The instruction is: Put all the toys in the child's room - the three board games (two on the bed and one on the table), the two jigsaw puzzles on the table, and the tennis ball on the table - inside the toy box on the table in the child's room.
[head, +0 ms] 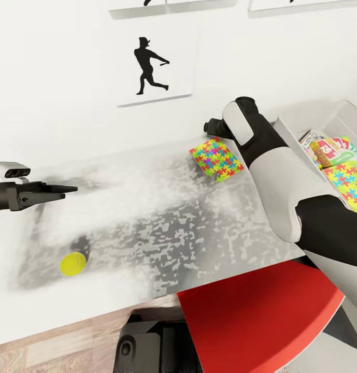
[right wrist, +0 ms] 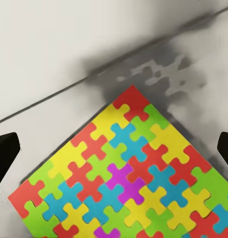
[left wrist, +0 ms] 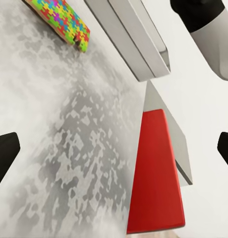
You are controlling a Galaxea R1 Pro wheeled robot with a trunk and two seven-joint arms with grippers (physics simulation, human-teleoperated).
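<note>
The right gripper (head: 213,126) hung with its jaws released and empty just above the far edge of the jigsaw puzzle (head: 216,158), which lay flat on the table (head: 147,217) close to the wall, at about one o'clock from the table's centre. In the right wrist view the puzzle (right wrist: 124,178) sat between the two dark fingertips (right wrist: 4,154), one corner pointing toward the wall. The step in hand appeared to be picking up this sheet. Because it was thin and flat, a good grasp would likely need the fingers lowered to the table surface, straddling one edge or corner, before closing. The toy box (head: 302,122), at three o'clock, already held a second puzzle sheet (head: 348,185) and game boxes (head: 331,149). The left gripper (head: 64,189) was parted and empty at nine o'clock, and the tennis ball (head: 73,263) rested at seven o'clock.
</note>
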